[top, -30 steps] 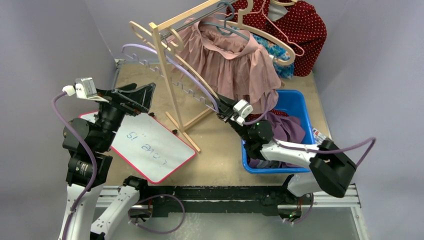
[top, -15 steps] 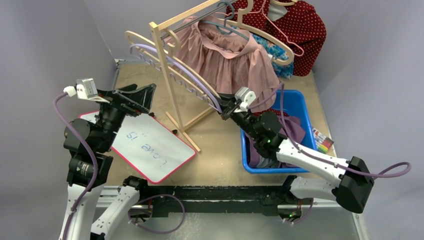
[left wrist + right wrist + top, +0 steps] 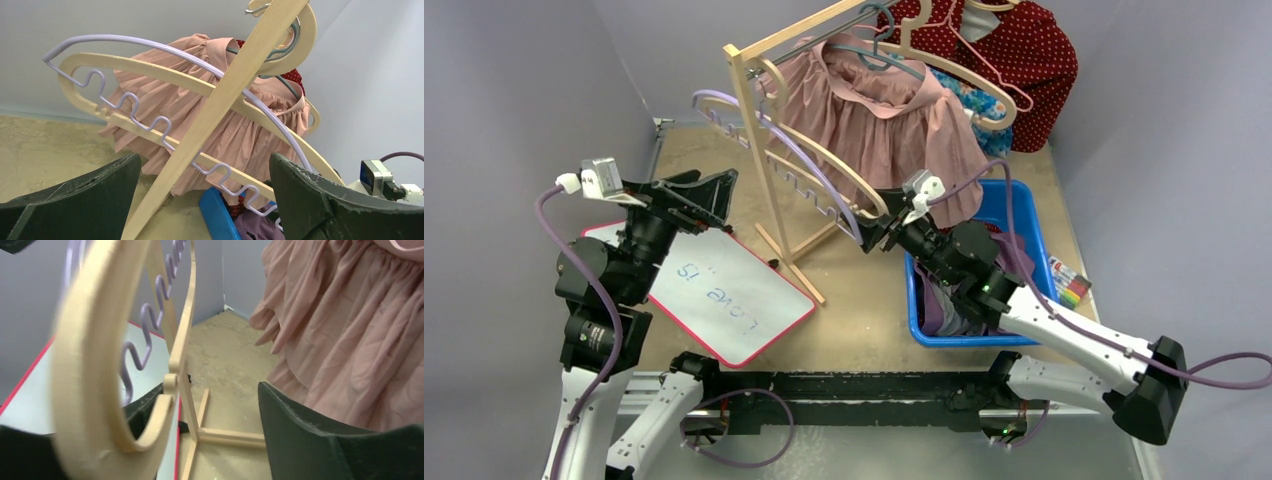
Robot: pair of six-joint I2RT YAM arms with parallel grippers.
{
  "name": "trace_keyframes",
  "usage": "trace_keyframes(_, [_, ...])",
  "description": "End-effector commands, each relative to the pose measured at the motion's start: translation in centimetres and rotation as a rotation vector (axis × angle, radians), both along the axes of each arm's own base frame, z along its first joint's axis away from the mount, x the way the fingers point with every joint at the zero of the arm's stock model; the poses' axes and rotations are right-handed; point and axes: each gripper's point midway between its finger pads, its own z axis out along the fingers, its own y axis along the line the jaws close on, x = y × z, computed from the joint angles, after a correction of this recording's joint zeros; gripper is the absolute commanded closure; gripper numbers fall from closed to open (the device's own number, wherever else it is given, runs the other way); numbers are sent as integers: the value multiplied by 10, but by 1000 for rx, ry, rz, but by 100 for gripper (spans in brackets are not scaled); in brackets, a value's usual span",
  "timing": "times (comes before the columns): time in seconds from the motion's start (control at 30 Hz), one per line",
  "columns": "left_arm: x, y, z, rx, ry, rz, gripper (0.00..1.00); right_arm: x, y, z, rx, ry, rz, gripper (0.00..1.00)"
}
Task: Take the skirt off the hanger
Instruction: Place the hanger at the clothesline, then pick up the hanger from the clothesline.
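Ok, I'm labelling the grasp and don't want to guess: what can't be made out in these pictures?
Right wrist view: the wooden hanger is blurred up close; contact with the right claw is unclear.
Top view: the right arm covers much of the blue bin.
Top view: the whiteboard writing is too small to read.
All views: the skirt folds over whatever holds its waistband.
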Motion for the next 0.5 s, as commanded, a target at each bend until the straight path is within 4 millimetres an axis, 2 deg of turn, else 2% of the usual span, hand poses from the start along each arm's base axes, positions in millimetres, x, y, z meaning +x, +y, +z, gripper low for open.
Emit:
trace_keyframes(0.0, [-5,-1,13,-17,-52,-14,0,-2,-20,4,-33,100,-65,28])
trace_keyframes(0.1, [-5,0,13,-10,-51,-7,0,-9,-40,-9,-92,206,-115,20])
trace_keyframes(0.2, [-6,1,11,15,-43,-4,0,-30,-55,-19,-147,258,-83,14])
trace_keyframes(0.3, [-6,4,9,16,-45,15,0,-53,-70,-15,-156,259,-32,10])
trace_keyframes(0.4, [-5,2,7,13,-42,8,0,-68,-91,10,-122,252,-40,8])
trace_keyframes(0.47, [-5,2,6,16,-41,4,0,-70,-107,18,-119,257,-86,5])
